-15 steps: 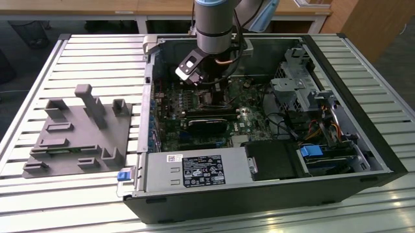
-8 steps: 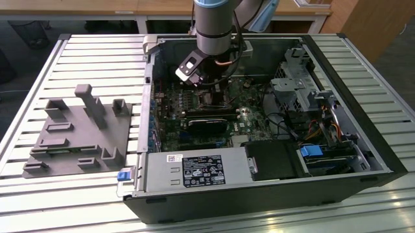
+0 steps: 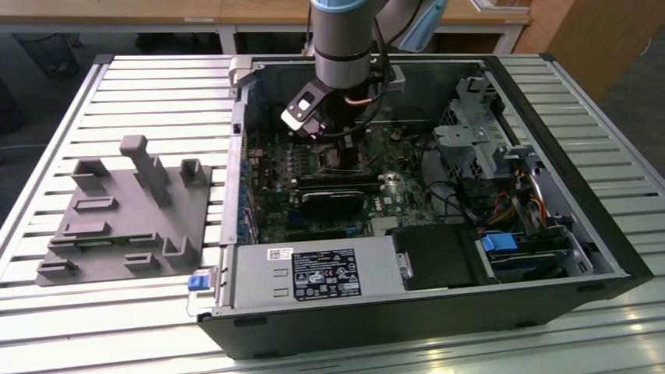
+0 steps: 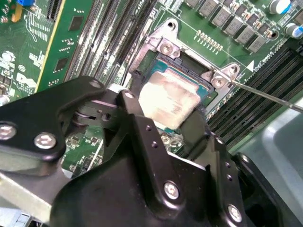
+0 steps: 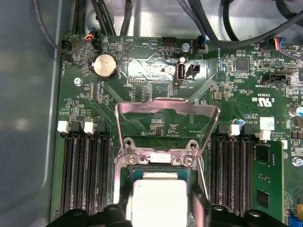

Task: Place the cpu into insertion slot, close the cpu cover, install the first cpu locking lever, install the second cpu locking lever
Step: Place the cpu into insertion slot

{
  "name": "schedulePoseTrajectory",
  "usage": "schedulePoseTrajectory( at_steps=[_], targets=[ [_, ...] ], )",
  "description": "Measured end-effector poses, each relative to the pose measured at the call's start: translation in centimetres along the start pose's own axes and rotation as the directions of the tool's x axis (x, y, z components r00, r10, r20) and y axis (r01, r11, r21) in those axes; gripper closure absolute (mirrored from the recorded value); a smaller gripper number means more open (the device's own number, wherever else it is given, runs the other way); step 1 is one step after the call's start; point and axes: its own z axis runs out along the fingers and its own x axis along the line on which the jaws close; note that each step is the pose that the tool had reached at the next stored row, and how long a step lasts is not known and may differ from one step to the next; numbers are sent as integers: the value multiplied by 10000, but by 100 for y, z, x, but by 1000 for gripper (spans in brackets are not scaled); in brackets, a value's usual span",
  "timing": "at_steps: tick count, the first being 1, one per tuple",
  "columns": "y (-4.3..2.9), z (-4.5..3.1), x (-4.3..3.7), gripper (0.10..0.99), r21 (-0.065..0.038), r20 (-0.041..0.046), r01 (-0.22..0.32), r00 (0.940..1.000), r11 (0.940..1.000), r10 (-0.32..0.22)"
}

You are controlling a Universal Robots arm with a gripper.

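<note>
— Gripper point(image 4: 166, 109) first: how wide is it?
— Open around the cpu point(image 4: 165, 97), one black finger point(image 4: 135, 111) beside each of two opposite edges, so the jaws are at least as far apart as the chip is wide.
— And where is the chip?
— Right over the insertion slot point(image 4: 188, 64), pale silvery top facing up. In both wrist views it covers most of the socket, and a dark strip of the slot shows past its far edge. Whether it is seated or just resting there, I cannot tell.
— The cpu cover point(image 5: 166, 105)?
— Open. In the first wrist view it stands up from its hinge at the slot's edge, and green board shows through its window.
— Anything around it?
— Long black memory slots point(image 5: 85, 175) flank the socket on both sides. In the second wrist view a thin metal rod point(image 4: 270, 97) runs out from one socket corner across them.
— The wider scene?
— In the exterior view the arm point(image 3: 343, 47) reaches down into an open computer case point(image 3: 613, 257) lying on a slatted table point(image 3: 156, 86), with a grey fixture point(image 3: 124, 218) on the exterior view's left
</note>
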Motion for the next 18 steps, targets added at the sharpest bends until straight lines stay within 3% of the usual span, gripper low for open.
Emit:
schedulePoseTrajectory(
  at_steps=[1,9,15,18],
  targets=[
    [0,0,0,475,0,0,0,10000,10000,0],
    [18,2,-1,475,1,2,-1,10000,10000,1],
    [27,-101,-3,475,8,-8,-1,10000,10000,1],
    [27,-109,-16,475,7,-15,63,10000,10000,-63]
  ],
)
